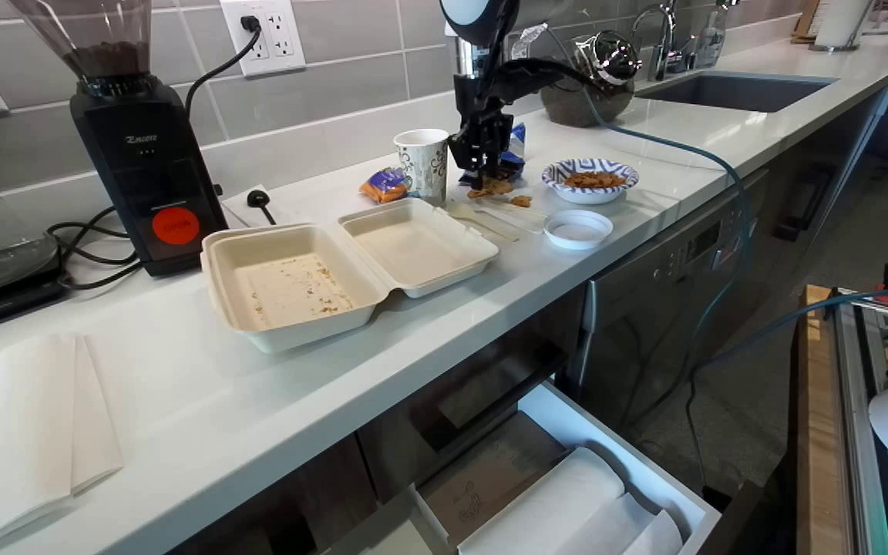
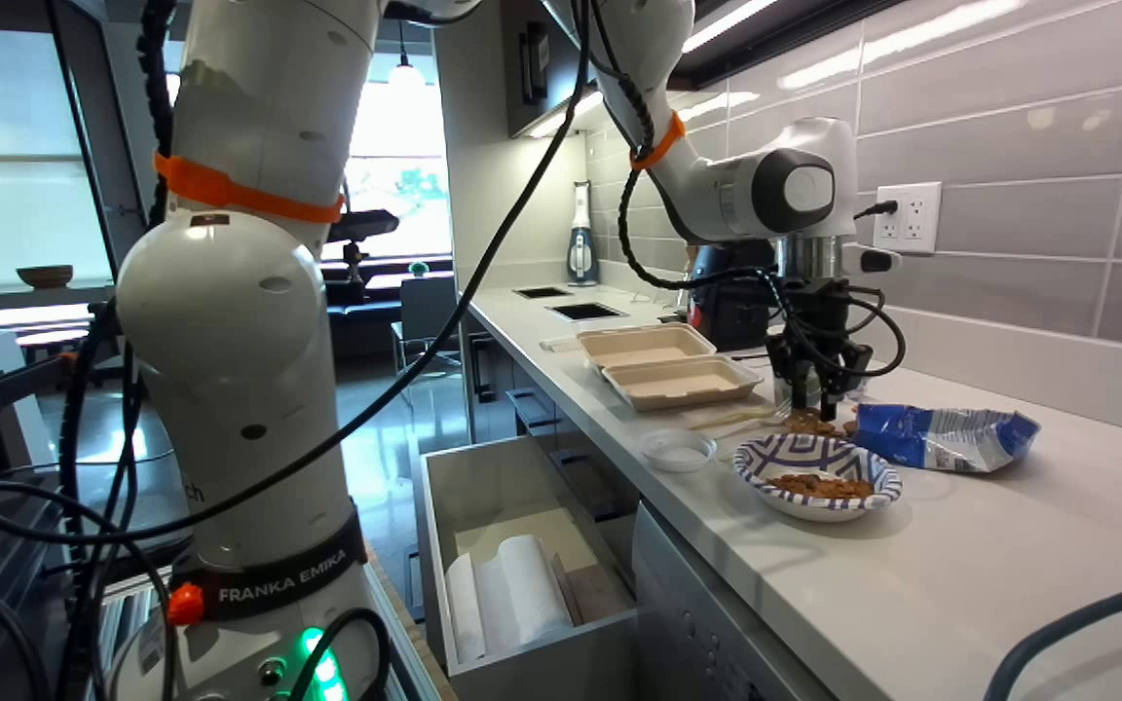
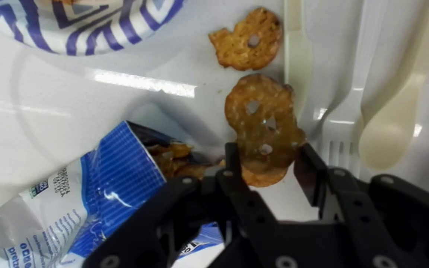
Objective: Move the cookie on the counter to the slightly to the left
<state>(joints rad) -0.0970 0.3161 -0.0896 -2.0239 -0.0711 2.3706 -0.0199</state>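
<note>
On the pale counter [image 1: 182, 432] lies a brown, pretzel-shaped cookie [image 3: 250, 130] with several holes. It is mostly in shadow in the wrist view, with a brighter lower edge; whether that edge belongs to a second piece I cannot tell. My gripper [image 3: 267, 148] points down at counter height, its fingertips against the cookie's two sides. In both exterior views the gripper [image 1: 482, 176] is low over the counter, and the cookie [image 2: 807, 422] shows at its tips. Just beyond it sits a broken cookie piece [image 3: 264, 48].
An opened blue snack bag [image 3: 125, 175] lies close beside the gripper. A patterned bowl [image 3: 84, 46], plastic knife [image 3: 293, 56], fork [image 3: 343, 123] and spoon [image 3: 385, 137] surround the cookie. A paper cup [image 1: 422, 166], clamshell box [image 1: 297, 335] and small white dish [image 1: 579, 235] stand nearby.
</note>
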